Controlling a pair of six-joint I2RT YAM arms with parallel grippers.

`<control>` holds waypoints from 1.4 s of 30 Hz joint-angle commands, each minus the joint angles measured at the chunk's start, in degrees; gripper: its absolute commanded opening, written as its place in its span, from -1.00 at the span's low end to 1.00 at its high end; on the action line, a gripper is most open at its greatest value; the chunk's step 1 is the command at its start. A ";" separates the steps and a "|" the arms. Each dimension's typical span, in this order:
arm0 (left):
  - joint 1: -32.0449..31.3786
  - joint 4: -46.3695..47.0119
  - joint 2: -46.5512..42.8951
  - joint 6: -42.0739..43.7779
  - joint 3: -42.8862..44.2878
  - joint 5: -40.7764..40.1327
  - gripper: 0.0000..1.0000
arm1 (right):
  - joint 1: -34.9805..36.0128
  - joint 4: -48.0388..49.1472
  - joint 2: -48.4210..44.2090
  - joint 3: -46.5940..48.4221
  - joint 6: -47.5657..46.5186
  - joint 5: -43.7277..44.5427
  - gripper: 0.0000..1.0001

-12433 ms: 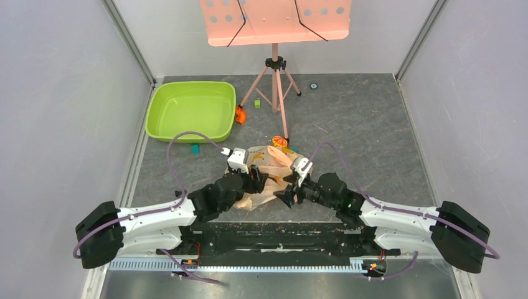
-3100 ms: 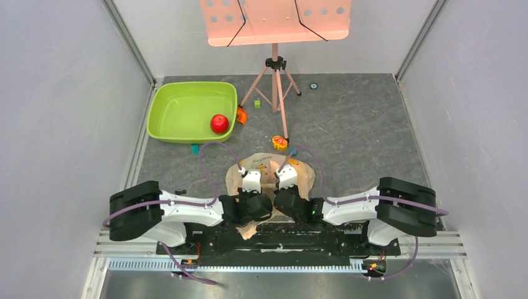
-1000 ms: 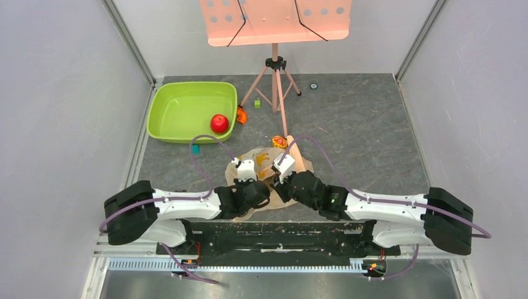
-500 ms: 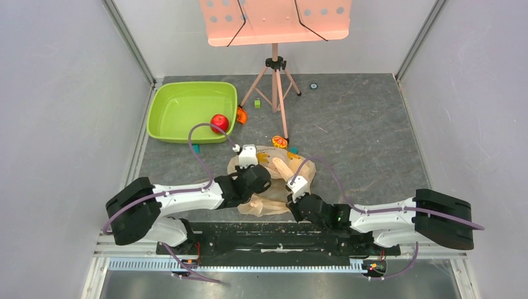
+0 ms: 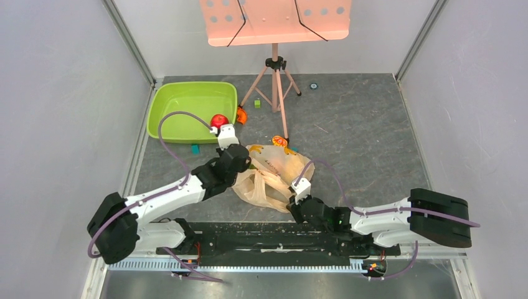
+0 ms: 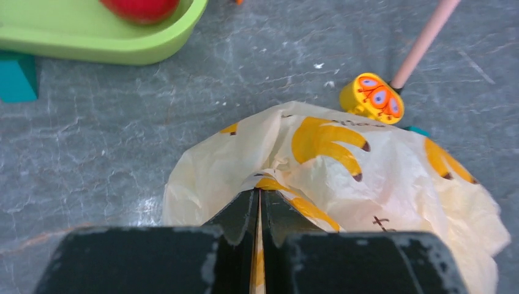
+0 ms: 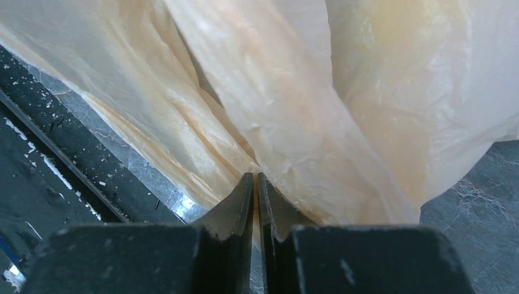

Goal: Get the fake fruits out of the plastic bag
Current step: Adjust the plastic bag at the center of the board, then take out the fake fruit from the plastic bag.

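Observation:
The plastic bag (image 5: 274,175) lies crumpled on the grey floor between my arms, beige with yellow print (image 6: 343,162). My left gripper (image 5: 245,167) is shut on a printed fold (image 6: 258,195) at the bag's far left edge. At the bag's near edge, my right gripper (image 5: 291,200) is shut on a thin fold of film (image 7: 256,179), and the bag (image 7: 318,86) fills that view. One fake fruit, a red apple (image 5: 218,120), sits in the green tub (image 5: 180,112) and shows at the top (image 6: 141,6) of the left wrist view. What the bag holds is hidden.
A pink music stand's tripod (image 5: 275,87) stands behind the bag, one leg (image 6: 425,37) close to it. A yellow toy (image 5: 280,142) lies at that leg's foot. A teal block (image 5: 195,149) sits by the tub. Grey walls close both sides.
My left arm has swung back and left towards the tub, pulling its fold of the bag along and stretching the bag. The right gripper has stayed at the bag's near edge.

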 commanded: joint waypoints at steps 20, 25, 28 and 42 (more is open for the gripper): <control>-6.34 9.43 -20.77 4.25 -7.22 26.42 -0.70 | -2.58 -7.29 3.77 22.17 -5.71 6.86 -0.36; -9.94 9.42 -22.17 2.92 -9.10 25.78 -0.83 | -2.71 -6.96 4.99 21.55 -4.21 0.33 -0.36; -11.62 9.49 -22.04 1.58 -10.98 24.66 -0.96 | -2.88 -6.20 5.60 20.16 -1.63 -1.69 -0.36; -14.98 12.10 -16.87 0.30 -14.94 22.35 -0.96 | -7.88 -18.34 11.99 25.58 3.11 9.35 -0.23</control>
